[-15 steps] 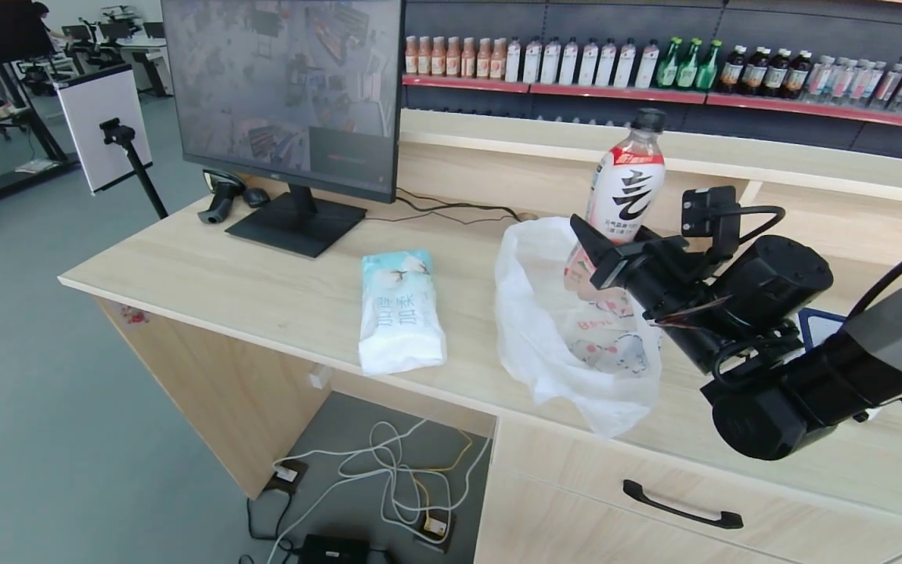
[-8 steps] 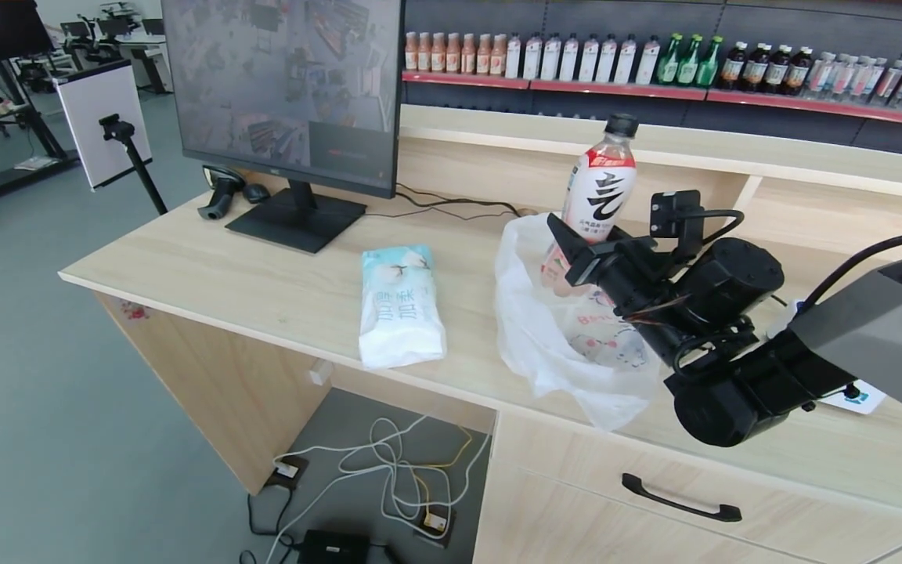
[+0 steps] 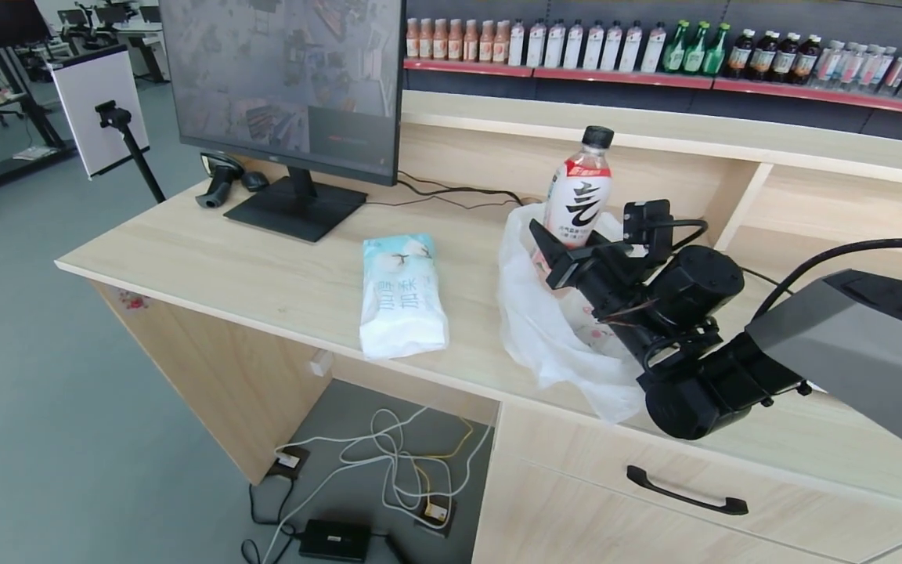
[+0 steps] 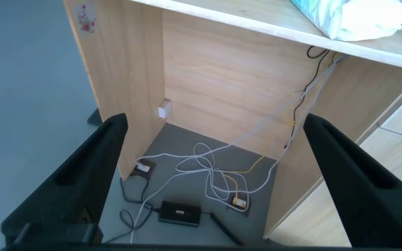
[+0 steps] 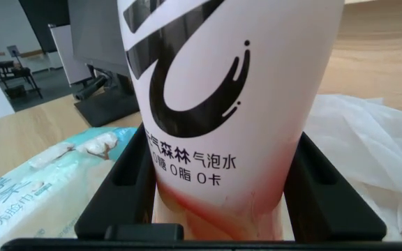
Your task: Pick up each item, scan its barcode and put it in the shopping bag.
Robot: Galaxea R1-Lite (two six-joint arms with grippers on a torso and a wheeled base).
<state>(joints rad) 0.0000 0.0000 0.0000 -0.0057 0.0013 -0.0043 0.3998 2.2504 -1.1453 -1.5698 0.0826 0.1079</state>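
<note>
R claw (image 3: 576, 254) is clamped on the lower part of the drink bottle (image 3: 579, 196), 1 finger on each side. The bottle stands nearly upright, black cap up, its top leaning slightly toward 1 o'clock. Its base is at the open mouth of the white plastic shopping bag (image 3: 545, 345); can't tell if it touches the bag. The bag sits crumpled on the counter (image 3: 224, 266) near the front edge, w/ at least 1 printed item showing through its thin wall.

A tissue pack (image 3: 402, 294) lies flat on the counter at 9 o'clock from the bag, apart from it, w/ its long side running 12 to 6. At 11 o'clock from the pack stands a monitor (image 3: 286, 78), and a handheld scanner (image 3: 218, 184) rests at 9 o'clock from the monitor's base.

L claw (image 4: 215, 120) hangs low in front of the counter w/ its 2 fingers spread wide and nothing between them. It faces the recess under the counter, where cables (image 4: 215, 167) and a black power brick (image 4: 180, 213) lie on the floor.
</note>
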